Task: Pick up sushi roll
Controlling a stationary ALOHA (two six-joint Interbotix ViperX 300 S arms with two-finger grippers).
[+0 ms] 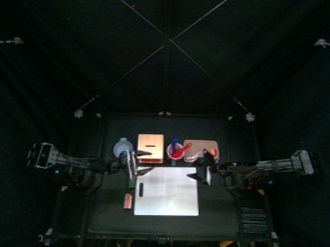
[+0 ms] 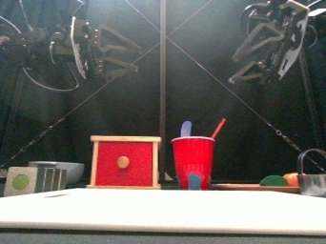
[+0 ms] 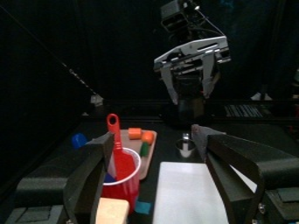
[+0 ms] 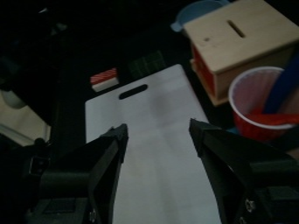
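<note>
The sushi roll [image 2: 22,180], a white face with a green centre and a dark wrap, stands at the table's front left. From above it is a small piece [image 1: 126,200] left of the white cutting board [image 1: 165,189]; in the right wrist view a small red and white piece [image 4: 105,77] lies there. My left gripper [image 2: 97,48] hangs open and empty, high over the table's left side, and shows open in its wrist view [image 3: 163,166]. My right gripper [image 2: 268,50] hangs open and empty, high on the right, over the board [image 4: 162,162].
A wooden box with a red front [image 2: 125,162] and a red cup [image 2: 193,163] holding utensils stand behind the board. A pale bowl [image 2: 64,170] sits at the back left. A tray [image 1: 210,144] with small food pieces [image 2: 275,179] lies at the back right.
</note>
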